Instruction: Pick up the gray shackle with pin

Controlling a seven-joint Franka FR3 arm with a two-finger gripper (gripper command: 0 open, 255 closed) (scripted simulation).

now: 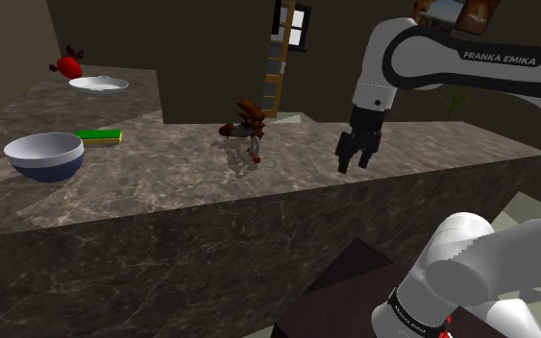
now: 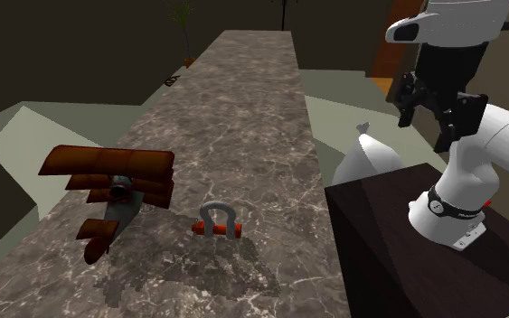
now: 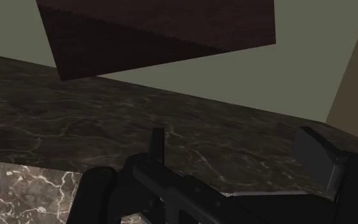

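Dimly lit marbled counter [image 2: 252,108] w/ shackle [image 2: 217,219]

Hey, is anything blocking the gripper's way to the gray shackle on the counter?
Nothing visible does. Bare marbled counter lies between the open gripper and the shackle. The brown toy biplane stands close beside the shackle, on the side away from the stand, out of the path.

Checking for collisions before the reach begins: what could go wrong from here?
The shackle sits close beside the toy biplane, so the open gripper could knock the plane on its way in. The shackle is small and low on the counter, so a closing grip may hit the stone or slip off its bow.
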